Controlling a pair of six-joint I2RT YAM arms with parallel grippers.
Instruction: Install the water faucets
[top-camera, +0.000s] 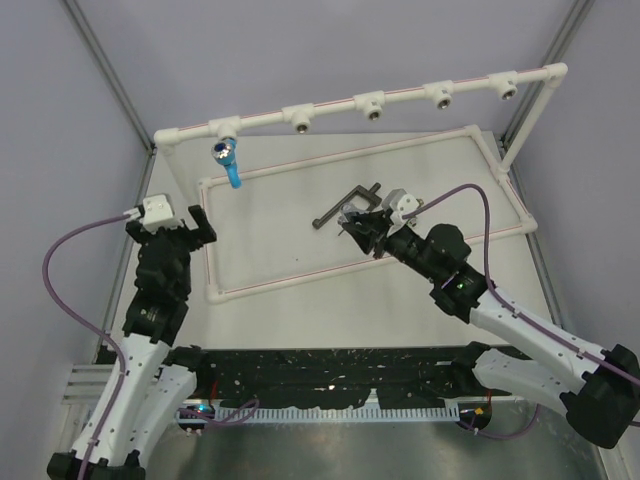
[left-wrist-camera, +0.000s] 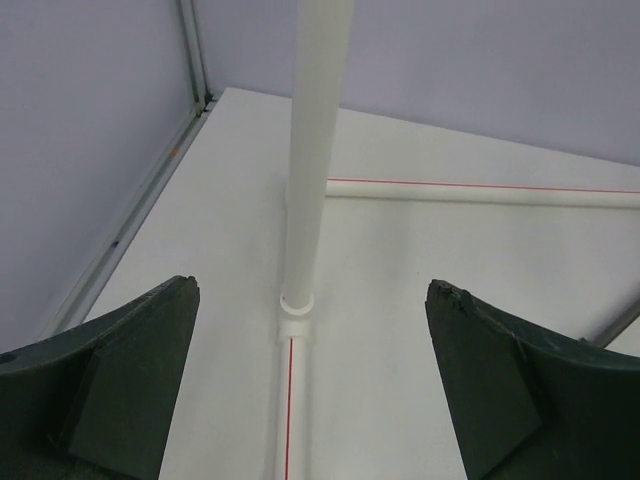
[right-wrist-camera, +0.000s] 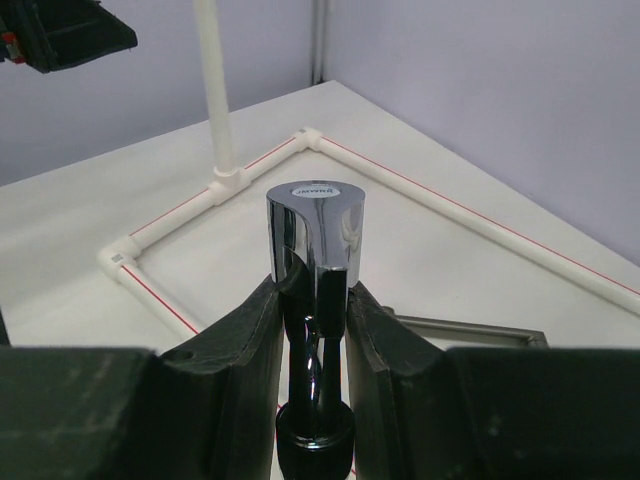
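Note:
My right gripper (top-camera: 354, 230) is shut on the shiny chrome faucet (top-camera: 352, 216), held above the table inside the pipe frame. In the right wrist view the chrome faucet (right-wrist-camera: 316, 232) stands upright between the fingers (right-wrist-camera: 238, 345), cap upward. A dark brown-grey faucet (top-camera: 330, 215) lies on the table just behind it and also shows in the right wrist view (right-wrist-camera: 470, 330). A blue faucet (top-camera: 229, 160) hangs from the leftmost socket of the raised white rail (top-camera: 330, 108). My left gripper (top-camera: 186, 226) is open and empty by the frame's left side. The green faucet is out of view.
The raised rail has several empty round sockets (top-camera: 371, 104) to the right of the blue faucet. A flat white pipe rectangle (top-camera: 300, 276) lies on the table. An upright white pipe (left-wrist-camera: 315, 150) stands right ahead of the left gripper (left-wrist-camera: 310, 380). Grey walls close in the left and right sides.

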